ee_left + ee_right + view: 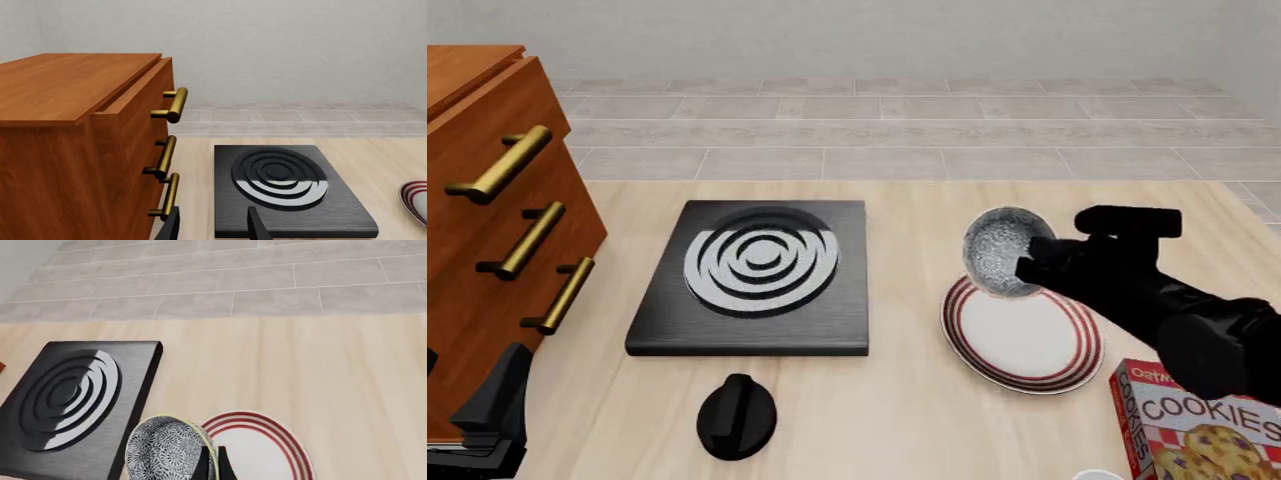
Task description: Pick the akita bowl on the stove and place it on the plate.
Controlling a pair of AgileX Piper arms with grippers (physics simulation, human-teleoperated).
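The right gripper (pixel 1030 262) is clamped on the rim of the akita bowl (pixel 1001 252), its fingers (pixel 202 465) pinching the edge with the patterned inside turned toward the camera. The bowl is tilted steeply, nearly on edge, and hangs over the far left part of the plate (pixel 1028 345); whether its lower edge touches the plate is hard to tell from the front view. The plate lies on the table (pixel 961 430) just to the right of the stove (pixel 754 280), whose burner rings are bare.

The left gripper (pixel 213 227) sits low at the near left corner of the scene, beside the wooden drawer cabinet (pixel 487 230), and its two fingers stand apart with nothing between them. In the left wrist view it looks over the stove toward the back wall, with the cabinet's brass handles (pixel 170 105) close by.

A black knob (pixel 737 415) rests on the table near the stove's near side. A cookie box (pixel 1194 425) lies at the near right, partly under the right arm.
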